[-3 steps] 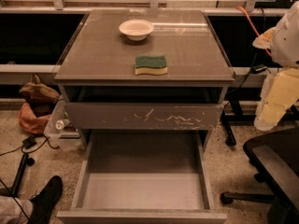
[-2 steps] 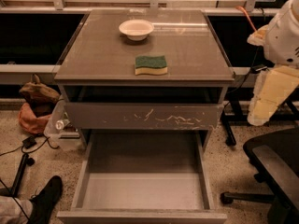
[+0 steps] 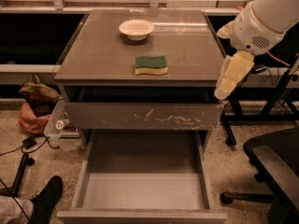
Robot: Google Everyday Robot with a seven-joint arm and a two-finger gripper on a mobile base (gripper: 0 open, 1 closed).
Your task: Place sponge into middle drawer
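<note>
The sponge (image 3: pixel 151 65), green scrub top over a yellow body, lies flat on the cabinet top (image 3: pixel 103 55), near the front edge and a little right of centre. The middle drawer (image 3: pixel 140 190) is pulled far out below, with a bare grey floor and nothing in it. My gripper (image 3: pixel 232 76), cream-coloured, hangs pointing down at the cabinet's right front corner. It is off to the right of the sponge, well above the cabinet top, and holds nothing that I can see. The white arm (image 3: pixel 261 22) reaches in from the upper right.
A white bowl (image 3: pixel 136 29) stands at the back of the cabinet top. A shut drawer front with pale scratches (image 3: pixel 140 116) sits above the open drawer. A black office chair (image 3: pixel 275 171) is at the lower right. A person's shoe (image 3: pixel 44 202), cables and a bag (image 3: pixel 35 106) lie on the left.
My arm and gripper have swung left, from beyond the cabinet's right side toward its right front corner. The sponge, bowl and drawer have not moved.
</note>
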